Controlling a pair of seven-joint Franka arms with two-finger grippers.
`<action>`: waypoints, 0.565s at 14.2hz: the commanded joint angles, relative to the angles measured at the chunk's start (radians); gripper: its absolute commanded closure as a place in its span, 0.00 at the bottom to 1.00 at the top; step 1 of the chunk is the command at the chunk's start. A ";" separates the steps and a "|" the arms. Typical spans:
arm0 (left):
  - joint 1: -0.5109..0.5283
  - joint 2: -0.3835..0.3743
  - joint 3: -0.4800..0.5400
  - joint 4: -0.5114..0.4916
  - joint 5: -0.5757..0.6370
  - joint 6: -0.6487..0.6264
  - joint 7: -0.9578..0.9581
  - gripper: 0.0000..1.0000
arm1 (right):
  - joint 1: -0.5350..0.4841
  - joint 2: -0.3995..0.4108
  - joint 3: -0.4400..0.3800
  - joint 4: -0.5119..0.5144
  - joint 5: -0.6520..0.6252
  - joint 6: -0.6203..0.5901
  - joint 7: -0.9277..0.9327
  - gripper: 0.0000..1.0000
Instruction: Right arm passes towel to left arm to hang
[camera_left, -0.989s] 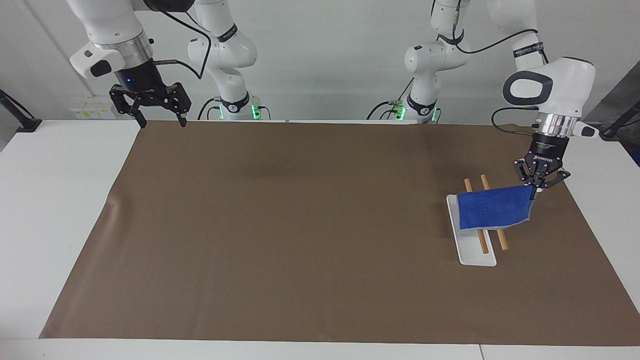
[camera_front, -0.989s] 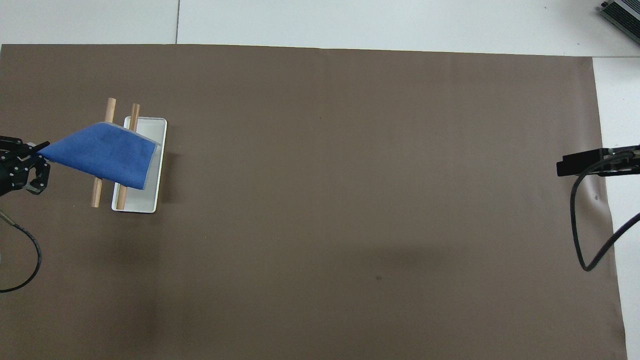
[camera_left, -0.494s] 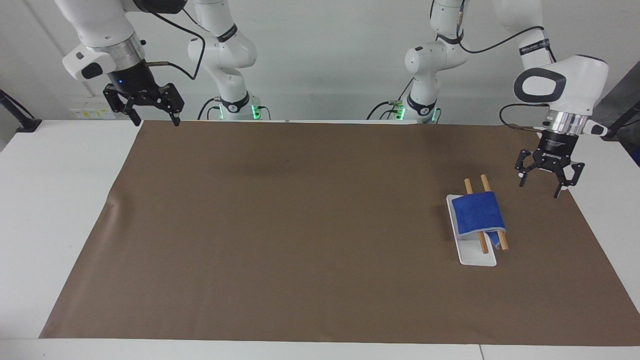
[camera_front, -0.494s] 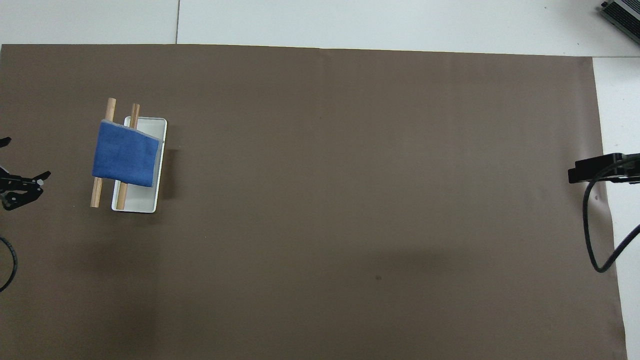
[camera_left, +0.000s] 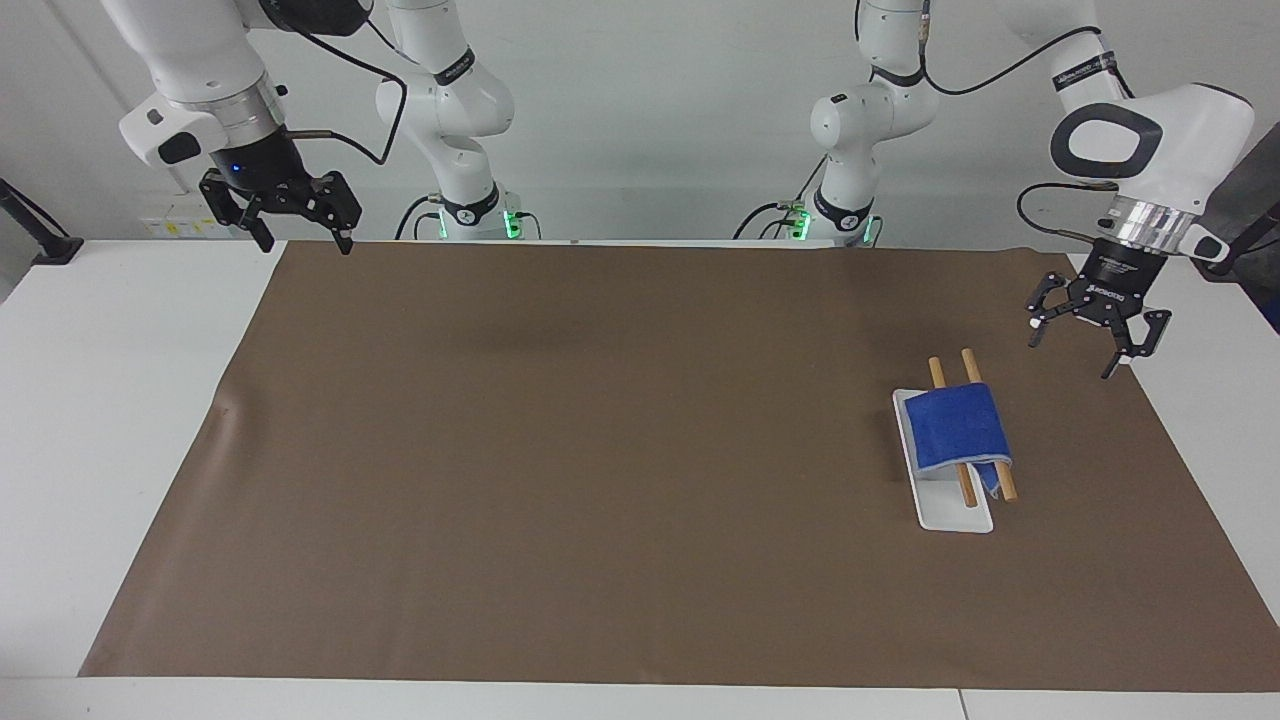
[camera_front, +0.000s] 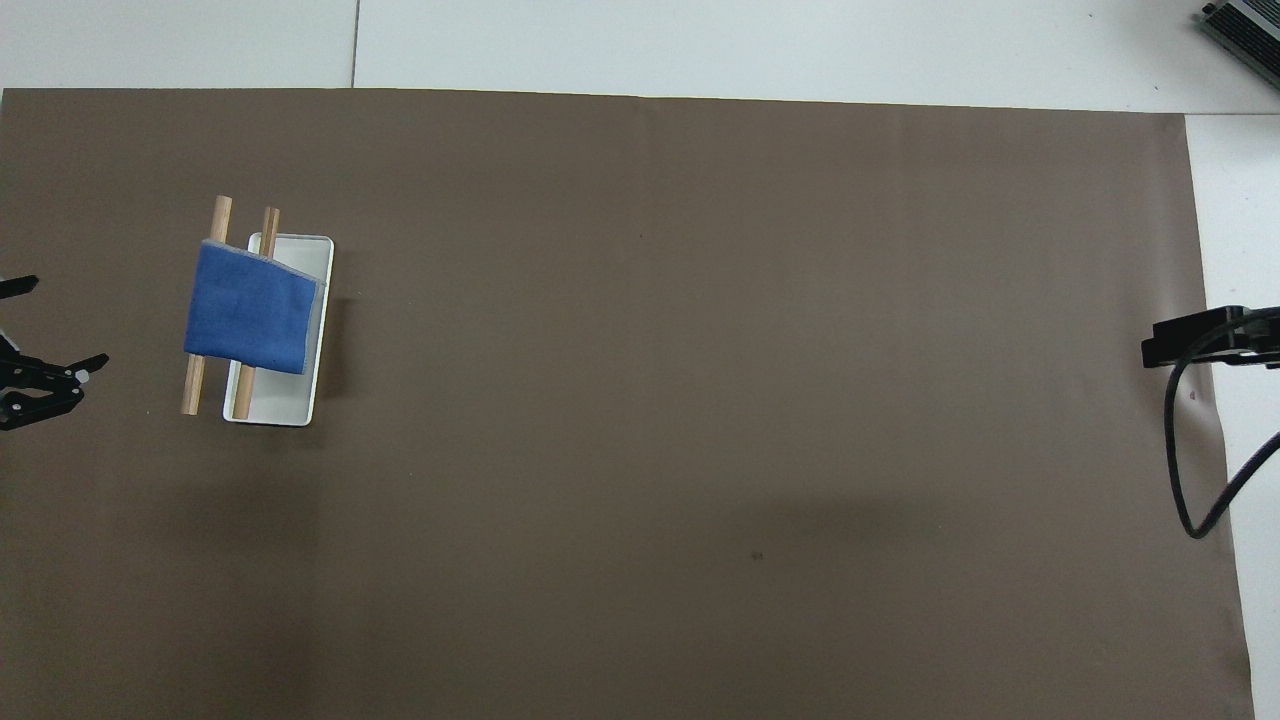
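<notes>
Fuzzy blue towel (camera_left: 957, 428) is draped flat over the rack's (camera_left: 950, 505) two round wooden rods, folded into a rectangle, long side running across the rods. Left gripper (camera_left: 1088, 335) hangs released just beside the rack; right gripper (camera_left: 285, 213) is released too, well away from it.

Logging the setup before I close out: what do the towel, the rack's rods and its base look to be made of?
Towel: soft woven cloth, matte blue, probably terry; it sags over the rods. Rods: likely unfinished wood, tan and round. Base: smooth white, plastic or painted metal; cannot tell which.
</notes>
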 joint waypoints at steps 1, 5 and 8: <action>-0.079 -0.010 0.002 0.015 0.026 -0.042 -0.009 0.00 | -0.008 0.008 0.012 0.010 -0.001 -0.012 0.019 0.00; -0.244 0.002 0.000 0.057 0.122 -0.059 -0.011 0.00 | 0.000 -0.003 0.012 0.007 -0.001 -0.020 0.015 0.00; -0.330 0.010 -0.001 0.084 0.237 -0.059 -0.009 0.00 | -0.003 -0.006 0.014 0.008 -0.001 -0.023 0.015 0.00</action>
